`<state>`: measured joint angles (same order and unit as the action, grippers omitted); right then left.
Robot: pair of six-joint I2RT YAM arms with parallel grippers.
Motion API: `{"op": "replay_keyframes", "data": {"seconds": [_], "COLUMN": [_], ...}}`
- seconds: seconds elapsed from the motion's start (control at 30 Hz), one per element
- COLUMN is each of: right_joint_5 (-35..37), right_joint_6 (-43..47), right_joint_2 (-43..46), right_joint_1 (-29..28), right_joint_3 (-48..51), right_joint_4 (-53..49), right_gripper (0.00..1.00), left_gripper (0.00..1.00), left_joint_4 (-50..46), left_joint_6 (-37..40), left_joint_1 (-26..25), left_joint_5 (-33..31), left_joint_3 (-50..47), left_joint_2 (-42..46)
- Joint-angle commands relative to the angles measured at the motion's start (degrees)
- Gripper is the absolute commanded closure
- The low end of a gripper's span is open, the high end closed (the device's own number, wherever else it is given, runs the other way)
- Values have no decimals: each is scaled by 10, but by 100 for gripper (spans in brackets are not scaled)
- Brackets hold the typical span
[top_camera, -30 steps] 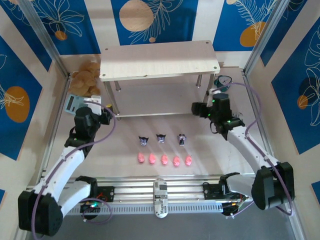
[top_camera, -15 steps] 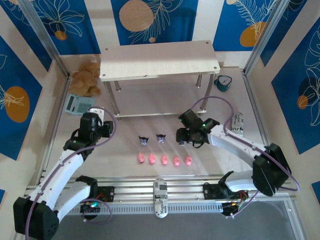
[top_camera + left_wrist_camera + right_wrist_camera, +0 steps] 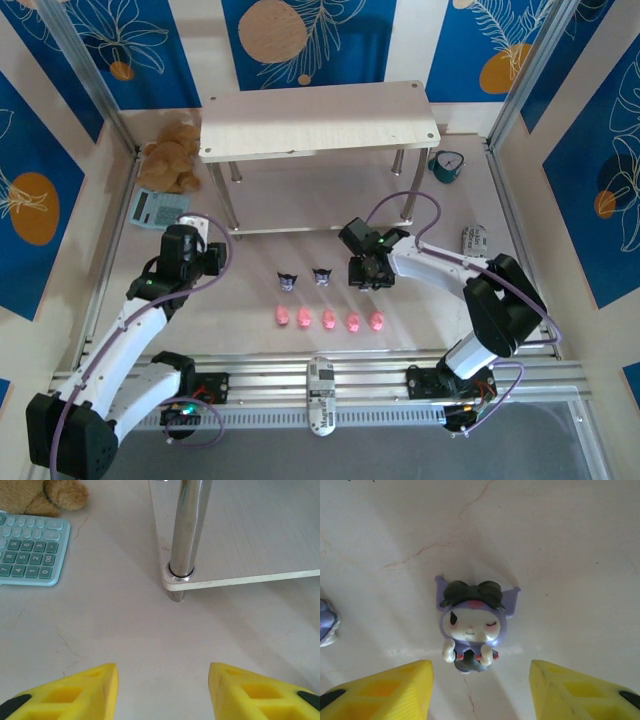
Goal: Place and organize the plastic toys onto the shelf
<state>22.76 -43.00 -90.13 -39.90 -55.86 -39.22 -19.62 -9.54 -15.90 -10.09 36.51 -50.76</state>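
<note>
The two-tier shelf (image 3: 318, 122) stands at the back of the table. Five pink pigs (image 3: 329, 320) lie in a row near the front. Two purple figurines (image 3: 288, 281) stand above the row. My right gripper (image 3: 366, 274) hangs open over the third figurine (image 3: 472, 625), which lies face up just ahead of the yellow fingertips (image 3: 395, 690), not between them. Another figurine (image 3: 326, 622) peeks in at the left edge. My left gripper (image 3: 162, 692) is open and empty, facing the shelf's front left leg (image 3: 187, 530) and lower board (image 3: 250, 530).
A brown teddy bear (image 3: 172, 155) and a teal calculator (image 3: 155, 208) sit left of the shelf. A teal clock (image 3: 446, 165) stands by the shelf's right leg. A small white object (image 3: 473, 240) lies at the right.
My right arm swung from beside the shelf's right leg down and left, and now covers the rightmost purple figurine. The left gripper shifted slightly towards the front, then held still.
</note>
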Motion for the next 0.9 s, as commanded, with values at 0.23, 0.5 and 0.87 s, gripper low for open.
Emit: {"op": "replay_keyframes", "data": {"seconds": [0.23,0.5,0.87], "right_joint_5": [1,-10,-3], "right_joint_6": [4,19,61], "right_joint_2": [-56,-72,-22], "right_joint_1": [12,19,13], "right_joint_3": [-29,-25,-8], "right_joint_4": [18,34,32], "right_gripper": [52,73,92], "left_gripper": [48,48,49], "left_joint_4": [-4,-1,2], "left_joint_6": [20,29,19], "left_joint_1": [-4,-5,-5], "left_joint_5": [-13,-14,-4], "left_joint_3": [38,50,55], "left_joint_2": [-39,-59,-64]}}
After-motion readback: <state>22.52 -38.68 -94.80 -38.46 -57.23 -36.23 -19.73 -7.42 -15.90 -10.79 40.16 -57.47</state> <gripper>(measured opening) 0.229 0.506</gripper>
